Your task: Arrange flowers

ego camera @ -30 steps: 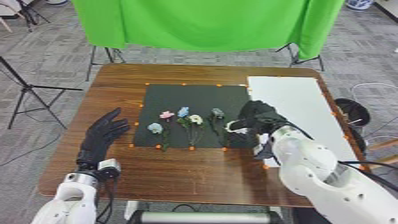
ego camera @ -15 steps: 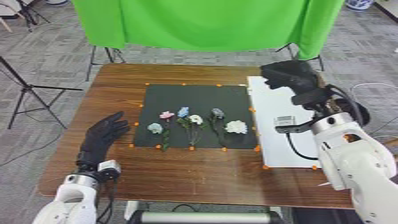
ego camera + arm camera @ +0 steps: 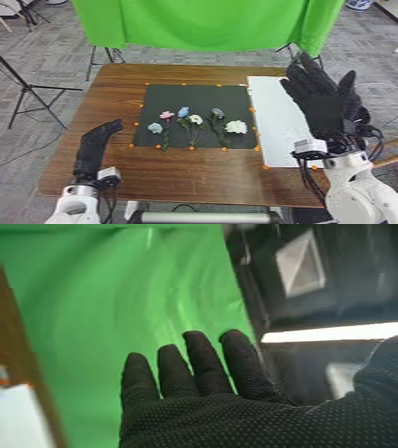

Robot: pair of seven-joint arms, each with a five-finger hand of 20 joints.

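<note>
In the head view my right hand (image 3: 325,102) is raised over the white board at the right, fingers straight and spread, holding nothing. The right wrist view shows the same right hand (image 3: 209,409), open. My left hand (image 3: 95,146) lies over the table's left side, left of the dark mat. On the mat lie a white flower (image 3: 236,127) at the right, a grey-blue flower (image 3: 218,113), a smaller white flower (image 3: 195,119), a blue flower (image 3: 184,111), a pink flower (image 3: 166,115) and a pale blue flower (image 3: 155,128). Several have green stems pointing toward the robot.
The dark mat (image 3: 197,94) and the white board (image 3: 274,112) lie side by side on the brown table (image 3: 200,172), with orange markers along their edges. A green cloth (image 3: 204,25) hangs behind the table. Thin black stands (image 3: 30,86) rise beside it.
My right hand has left the white flower at the mat's right side, rising away to the right and turning upward with fingers spread. My left hand has shifted slightly and turned. The flowers stay put.
</note>
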